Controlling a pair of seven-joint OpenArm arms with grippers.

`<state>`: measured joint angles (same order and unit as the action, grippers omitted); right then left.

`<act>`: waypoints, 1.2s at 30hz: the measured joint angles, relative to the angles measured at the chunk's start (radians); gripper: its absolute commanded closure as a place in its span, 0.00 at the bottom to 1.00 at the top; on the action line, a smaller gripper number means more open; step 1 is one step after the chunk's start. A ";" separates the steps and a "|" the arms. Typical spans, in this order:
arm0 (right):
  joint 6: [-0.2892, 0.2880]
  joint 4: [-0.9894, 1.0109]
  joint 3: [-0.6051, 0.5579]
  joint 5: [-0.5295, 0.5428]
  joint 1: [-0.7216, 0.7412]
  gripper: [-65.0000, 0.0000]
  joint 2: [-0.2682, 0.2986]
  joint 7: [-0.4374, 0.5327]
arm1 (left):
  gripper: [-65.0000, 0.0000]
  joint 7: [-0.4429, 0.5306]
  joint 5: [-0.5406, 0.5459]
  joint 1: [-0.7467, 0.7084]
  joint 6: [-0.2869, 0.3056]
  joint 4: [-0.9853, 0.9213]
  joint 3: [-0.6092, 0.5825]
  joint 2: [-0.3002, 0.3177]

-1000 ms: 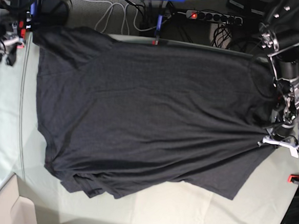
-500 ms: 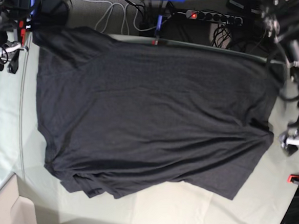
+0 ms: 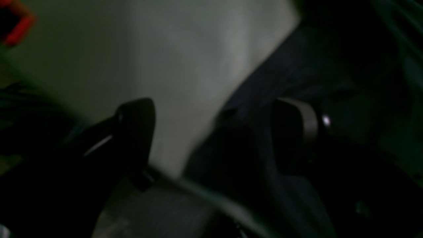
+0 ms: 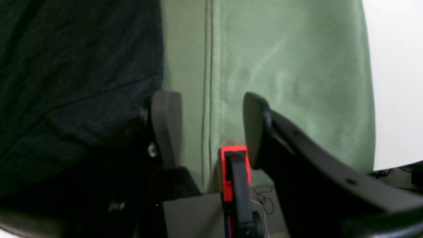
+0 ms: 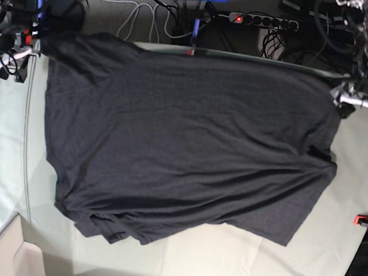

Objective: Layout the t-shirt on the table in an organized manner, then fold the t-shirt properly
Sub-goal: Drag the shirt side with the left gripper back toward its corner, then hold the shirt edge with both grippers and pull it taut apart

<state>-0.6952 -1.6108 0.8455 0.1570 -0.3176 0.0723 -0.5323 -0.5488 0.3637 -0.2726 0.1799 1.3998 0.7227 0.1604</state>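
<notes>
Left pincer [image 3: 213, 132] yours, spread wide, nothing gripped, one fingertip [image 3: 292, 130] over dark cloth edge, other over bare counter [image 3: 185, 56]. Right pincer [image 4: 211, 127] also released, hanging by counter's far corner above red clamp [image 4: 234, 172]. T-shirt [image 5: 183, 144] lies spread across counter, plain black side up, lower hem bunched in folds, one sleeve near right pincer.

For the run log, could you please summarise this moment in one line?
t-shirt: spread flat on table | left tool: open, empty | right tool: open, empty | fold: not started
</notes>
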 measured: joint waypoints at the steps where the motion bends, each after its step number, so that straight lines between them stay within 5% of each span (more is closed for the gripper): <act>1: 0.000 0.000 0.000 0.003 -0.005 0.53 0.000 0.002 | 0.19 -0.002 -0.001 -0.014 0.003 0.000 0.000 0.000; 15: 0.000 0.000 0.035 0.005 -0.031 0.53 -0.022 0.003 | 0.20 0.029 -0.011 -0.010 -0.004 -0.050 -0.103 -0.040; 23: 0.000 -0.006 0.121 0.007 -0.074 0.53 -0.022 0.002 | 0.71 0.019 -0.003 -0.014 0.000 -0.050 -0.100 -0.042; 28: 0.000 -0.006 0.124 0.003 -0.118 0.53 -0.063 -0.003 | 0.86 -0.014 -0.007 -0.017 0.200 -0.050 -0.103 -0.039; 30: 0.000 -0.003 0.118 0.004 -0.117 0.53 -0.080 -0.004 | 1.00 -0.016 -0.004 -0.017 0.226 -0.050 -0.104 -0.039; 36: 0.000 -0.003 0.039 -0.001 -0.126 0.53 -0.094 0.002 | 1.00 0.001 0.000 -0.046 0.225 -0.050 -0.102 -0.031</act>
<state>-0.6949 -1.6135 0.8841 0.1558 -0.4431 -0.0219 -0.5301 -0.5480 0.3641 -0.3187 0.4049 1.3502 0.6209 0.1299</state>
